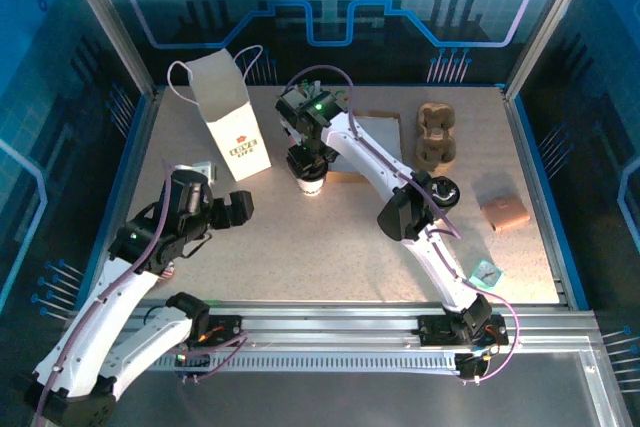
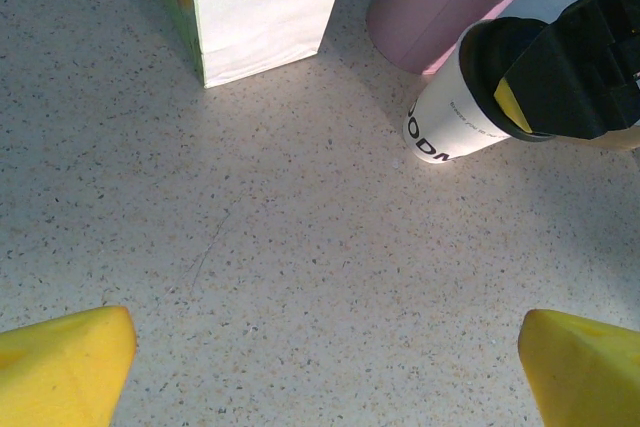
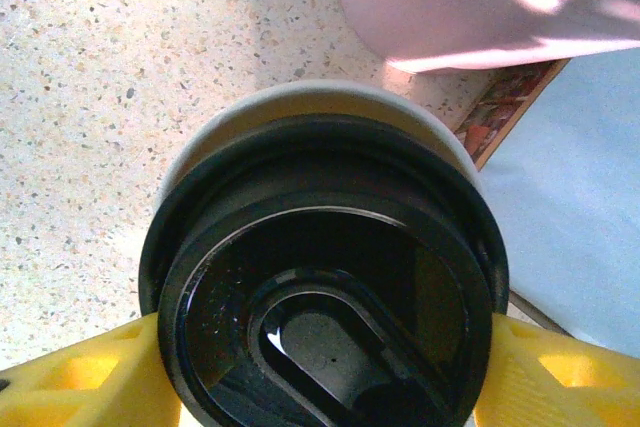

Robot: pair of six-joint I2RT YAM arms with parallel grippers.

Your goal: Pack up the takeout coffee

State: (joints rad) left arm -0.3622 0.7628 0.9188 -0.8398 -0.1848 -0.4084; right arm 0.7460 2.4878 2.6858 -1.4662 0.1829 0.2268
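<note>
The takeout coffee (image 2: 450, 127) is a white paper cup with a black lid (image 3: 325, 277), upright just right of the white paper bag (image 1: 235, 117). My right gripper (image 1: 303, 162) comes down on it from above. Its yellow fingers (image 3: 90, 377) are on both sides of the cup, but it is part open, not yet shut on the cup. I cannot tell whether the cup's base touches the table. My left gripper (image 1: 238, 209) hovers high to the cup's left, open, its yellow fingertips (image 2: 65, 367) wide apart over bare tabletop.
A pink cup (image 2: 450, 2) stands right behind the coffee. The brown cardboard carrier (image 1: 435, 135) sits at the back right, with a flat sheet (image 1: 380, 132) beside it. A brown block (image 1: 503, 212) and a small sachet (image 1: 487, 273) lie at the right.
</note>
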